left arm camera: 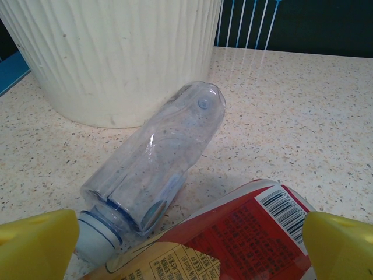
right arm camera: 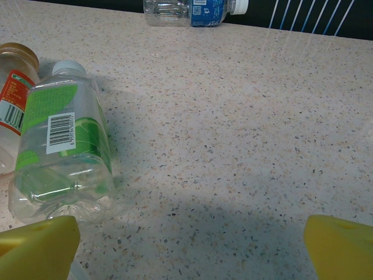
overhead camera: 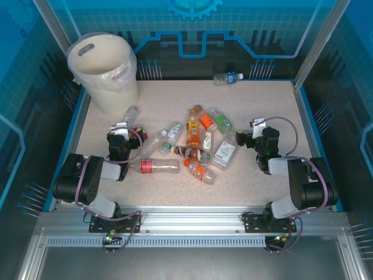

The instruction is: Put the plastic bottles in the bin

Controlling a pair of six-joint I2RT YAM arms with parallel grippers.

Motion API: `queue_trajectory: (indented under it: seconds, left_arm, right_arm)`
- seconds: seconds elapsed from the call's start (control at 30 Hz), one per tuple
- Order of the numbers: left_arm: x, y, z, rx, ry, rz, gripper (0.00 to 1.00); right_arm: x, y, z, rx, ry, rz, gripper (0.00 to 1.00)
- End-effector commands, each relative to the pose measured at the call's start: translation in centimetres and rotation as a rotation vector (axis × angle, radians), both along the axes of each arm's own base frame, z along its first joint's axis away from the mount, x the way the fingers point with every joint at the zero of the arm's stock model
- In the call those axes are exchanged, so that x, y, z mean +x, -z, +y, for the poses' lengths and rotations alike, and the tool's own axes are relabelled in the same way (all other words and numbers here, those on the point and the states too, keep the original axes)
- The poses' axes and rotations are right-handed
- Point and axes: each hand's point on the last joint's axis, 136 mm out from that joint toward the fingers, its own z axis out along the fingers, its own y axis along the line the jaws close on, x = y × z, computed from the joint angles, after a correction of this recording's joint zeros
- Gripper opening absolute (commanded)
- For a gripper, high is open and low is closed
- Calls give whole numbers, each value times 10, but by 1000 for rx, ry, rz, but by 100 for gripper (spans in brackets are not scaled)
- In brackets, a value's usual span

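Left gripper [left arm camera: 187,251] apparently astride red-labelled bottle [left arm camera: 250,230]

A speckled beige tabletop [overhead camera: 268,111] with a blue rim [overhead camera: 310,123] sits inside translucent blue panels [overhead camera: 116,17] held by slanting metal posts [overhead camera: 322,45], with a ribbed aluminium rail [overhead camera: 192,224] along its near edge.

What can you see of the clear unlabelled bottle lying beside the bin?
The clear bottle is unlabelled, see-through plastic, apparently empty, with a pale cap ringed in blue. It lies on its side on the speckled table, base toward the bin, cap toward the open left claw. Its neck end meets a red-labelled bottle; whether its base touches the bin is unclear.
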Motion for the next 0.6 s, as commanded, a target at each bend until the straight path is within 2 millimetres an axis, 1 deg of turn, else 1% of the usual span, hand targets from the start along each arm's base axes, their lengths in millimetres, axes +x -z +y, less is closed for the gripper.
queue_trajectory:
  seconds: [0.0, 0.07, 0.13, 0.2, 0.33, 0.4, 0.47, 0.53, 0.57]
  left_arm:
    - [7, -5, 1, 15, -10, -3, 99]
    - [8, -5, 1, 15, -11, 5, 99]
    - [5, -10, -1, 15, 3, -15, 99]
    - [1, -19, -1, 13, 1, -27, 99]
    - [-3, -47, 3, 14, -25, -20, 99]
    - [-7, -64, 12, -29, -96, -21, 99]
    - [-11, -81, 16, -119, -146, -21, 99]
    - [-17, -89, 19, -219, -207, 6, 99]
    - [-21, -91, 21, -279, -243, 28, 99]
  right_arm:
    - [5, -4, 1, 9, 6, -12, 100]
    - [5, -4, 1, 7, 6, -13, 100]
    - [6, -10, -1, 5, 22, -15, 100]
    - [7, -25, -3, 2, 31, -7, 100]
    - [2, -59, -9, 31, 85, 13, 100]
    - [-2, -69, -12, 77, 127, 57, 100]
    - [-12, -70, -17, 132, 206, 132, 100]
    - [-24, -65, -24, 218, 322, 208, 100]
    - [-33, -59, -27, 258, 381, 261, 100]
